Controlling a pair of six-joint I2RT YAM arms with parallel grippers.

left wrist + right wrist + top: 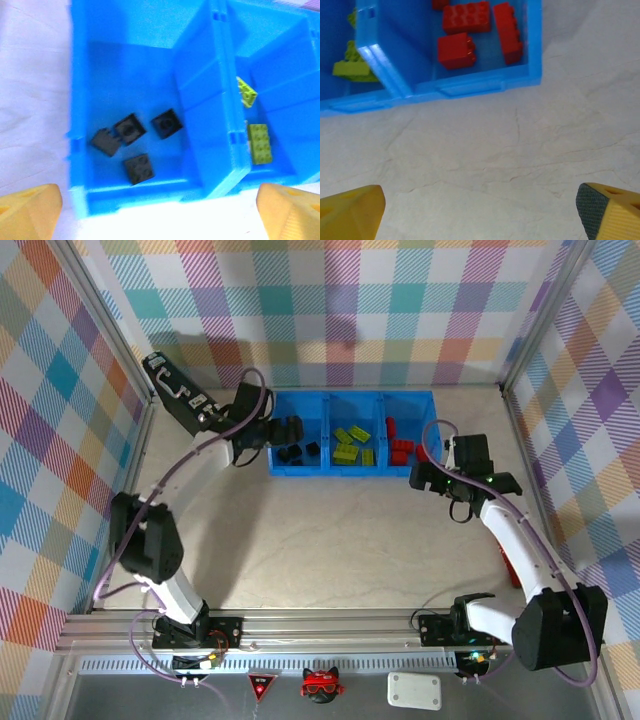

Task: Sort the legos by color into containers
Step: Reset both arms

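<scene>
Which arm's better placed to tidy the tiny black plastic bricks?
Left: its open gripper hangs over the bright blue plastic tray's left compartment holding the black bricks; the right gripper sits outside the tray, by red bricks.

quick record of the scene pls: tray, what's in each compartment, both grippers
tray: blue, three adjoining compartments, on the far part of the table
left compartment: black bricks, four seen from the left wrist
middle compartment: lime green bricks
right compartment: red bricks
left gripper: open, empty, above the left compartment
right gripper: open, empty, over bare table near the tray's right end
</scene>
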